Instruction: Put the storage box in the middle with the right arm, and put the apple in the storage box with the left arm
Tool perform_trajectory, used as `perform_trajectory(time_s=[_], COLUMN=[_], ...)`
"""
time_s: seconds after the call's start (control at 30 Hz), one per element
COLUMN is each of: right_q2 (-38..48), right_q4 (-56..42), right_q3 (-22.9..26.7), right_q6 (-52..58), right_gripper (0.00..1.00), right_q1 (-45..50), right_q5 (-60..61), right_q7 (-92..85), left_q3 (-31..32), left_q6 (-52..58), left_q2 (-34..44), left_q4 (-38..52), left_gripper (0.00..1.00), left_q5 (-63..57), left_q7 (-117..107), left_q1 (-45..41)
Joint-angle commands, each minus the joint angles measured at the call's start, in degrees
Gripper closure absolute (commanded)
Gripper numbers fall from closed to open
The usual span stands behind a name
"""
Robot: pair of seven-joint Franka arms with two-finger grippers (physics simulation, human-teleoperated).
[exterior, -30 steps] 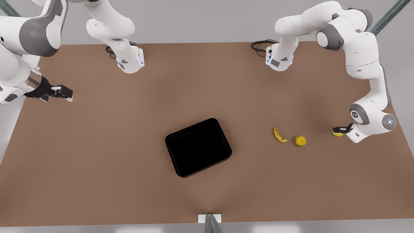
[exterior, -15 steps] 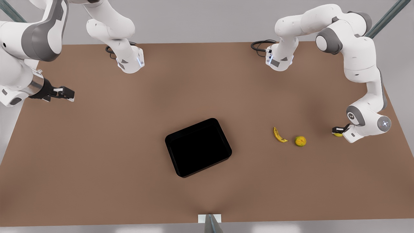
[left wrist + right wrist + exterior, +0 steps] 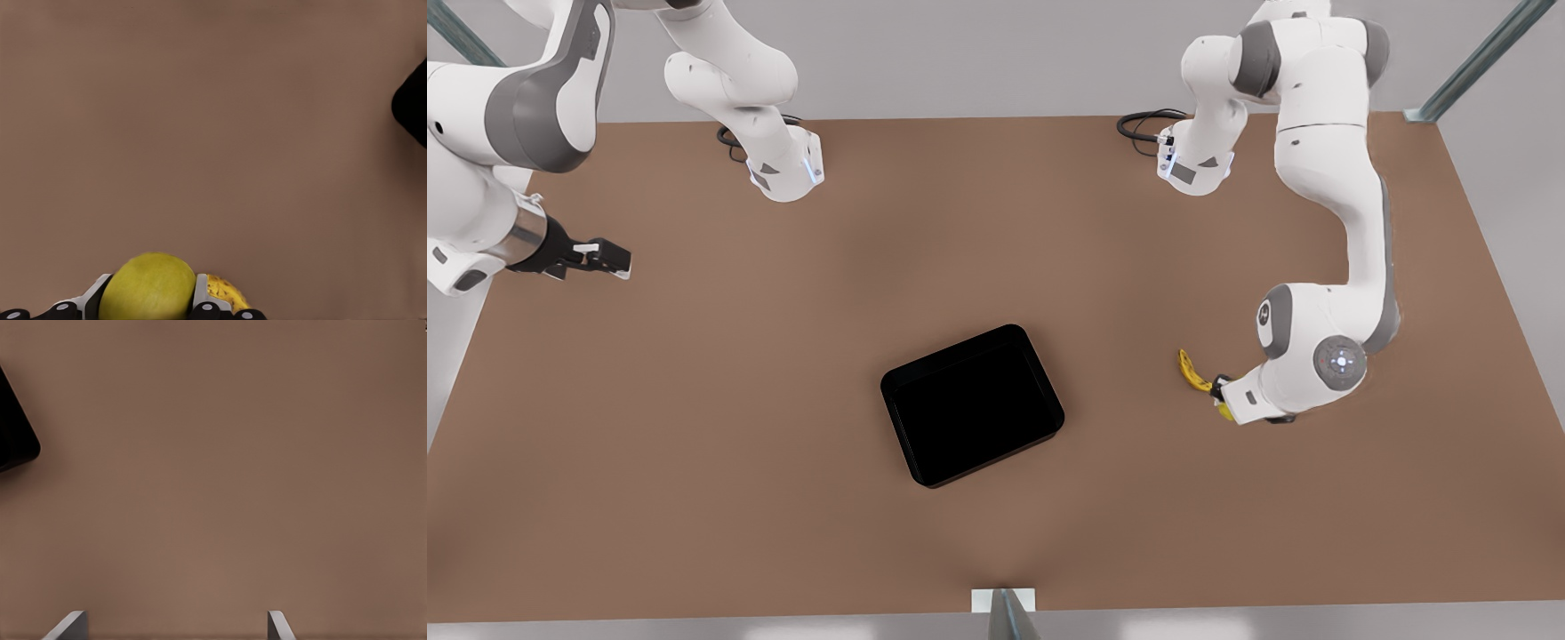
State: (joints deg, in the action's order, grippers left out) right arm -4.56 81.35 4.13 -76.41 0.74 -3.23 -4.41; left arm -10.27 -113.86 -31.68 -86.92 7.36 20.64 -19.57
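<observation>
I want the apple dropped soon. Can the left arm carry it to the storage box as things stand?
Probably yes. The left end effector is shut on the apple, beside the banana, and bare table lies between it and the storage box.

The storage box (image 3: 972, 405) sits alone near the bench (image 3: 783, 462) middle, with bare surface on every side of it. Toward the front view's right, the bench between the box and the banana (image 3: 1193, 372) lies free. The left gripper (image 3: 1221, 397), its fingers (image 3: 202, 298) clamped on the apple (image 3: 148, 288), hangs just beside the banana, which crowds that spot. Far to the box's other side, the right gripper (image 3: 601, 260) waits with fingers (image 3: 67, 627) spread over bare bench.
</observation>
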Motion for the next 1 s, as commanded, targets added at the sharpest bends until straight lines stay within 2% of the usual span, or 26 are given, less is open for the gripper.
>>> perform_trajectory(time_s=[0.0,0.07,0.17,0.27,0.4,0.43,0.47,0.5,0.57,0.6,0.63,0.7,0.73,0.8,0.83,0.87,0.9,0.97], right_q2=[0.08,-0.01,-0.01,-0.54,-0.71,-0.71,-0.8,-0.8,-0.89,-0.89,-0.89,-0.98,-0.98,-0.98,-0.98,-0.98,-0.98,-0.98], right_q4=[-0.05,-0.05,-0.05,0.04,0.04,0.04,0.04,0.04,0.04,0.04,0.04,0.04,-0.05,-0.05,-0.05,-0.05,-0.05,-0.05], right_q3=[0.09,0.09,0.27,0.44,0.44,0.44,0.44,0.44,0.44,0.44,0.44,0.44,0.44,0.44,0.44,0.44,0.44,0.44], right_q6=[-0.4,-0.4,-0.49,-0.32,-0.32,-0.32,-0.32,-0.32,-0.32,-0.32,-0.32,-0.32,-0.32,-0.4,-0.4,-0.4,-0.32,-0.32], right_gripper=[0.0,0.0,0.0,0.0,0.0,0.0,0.0,0.0,0.0,0.0,0.0,0.0,0.0,0.0,0.0,0.0,0.0,0.0], right_q1=[-0.21,-0.21,-0.82,-0.82,-0.65,-0.65,-0.65,-0.65,-0.65,-0.65,-0.65,-0.65,-0.65,-0.65,-0.65,-0.65,-0.65,-0.65], right_q5=[-1.42,-1.87,-1.87,-1.87,-1.78,-1.78,-1.78,-1.78,-1.78,-1.78,-1.78,-1.78,-1.78,-1.78,-1.78,-1.78,-1.78,-1.78], right_q7=[-0.95,-1.22,-2.45,-2.98,-2.98,-2.98,-2.98,-2.98,-2.98,-2.98,-2.98,-2.98,-2.98,-2.98,-2.98,-2.98,-2.98,-3.06], left_q3=[1.65,7.37,7.46,7.81,12.47,12.47,12.47,12.38,12.29,11.76,8.96,-3.78,-11.69,-18.56,-17.59,-6.89,-0.98,0.07], left_q6=[11.38,13.14,11.91,4.44,-4.17,-7.34,-7.43,-7.43,-7.34,-5.68,4.94,29.82,34.31,43.27,47.41,47.77,47.68,50.66], left_q2=[-2.95,-9.54,-15.43,-16.66,-19.3,-19.91,-19.91,-19.91,-19.56,-18.6,-14.83,-3.31,0.21,3.2,6.35,12.95,15.24,16.12], left_q4=[6.14,15.9,24.17,24.25,26.36,26.36,26.36,26.36,26.28,26.01,26.28,26.28,26.36,28.38,29.53,24.26,22.76,23.37], left_gripper=[0.4,0.4,0.4,0.4,0.4,0.35,0.1,0.0,0.0,0.0,0.0,0.0,0.0,0.0,0.0,0.0,0.0,0.0], left_q5=[1.95,2.92,3.09,3.36,3.36,3.45,3.36,3.36,3.18,3.01,2.66,2.74,2.74,2.66,-0.41,-5.68,-6.84,-6.58], left_q7=[-52.97,-63.79,-67.22,-74.69,-80.32,-81.11,-80.85,-80.23,-80.06,-80.06,-76.03,-45.37,-32.88,-24.16,-20.39,-13.35,-13.35,-13.61], left_q1=[-4.6,-6.44,-10.31,-14.62,-15.24,-15.24,-15.15,-14.97,-14.71,-14.54,-13.75,-8.3,-8.12,-8.03,-7.94,-1.72,2.16,2.43])
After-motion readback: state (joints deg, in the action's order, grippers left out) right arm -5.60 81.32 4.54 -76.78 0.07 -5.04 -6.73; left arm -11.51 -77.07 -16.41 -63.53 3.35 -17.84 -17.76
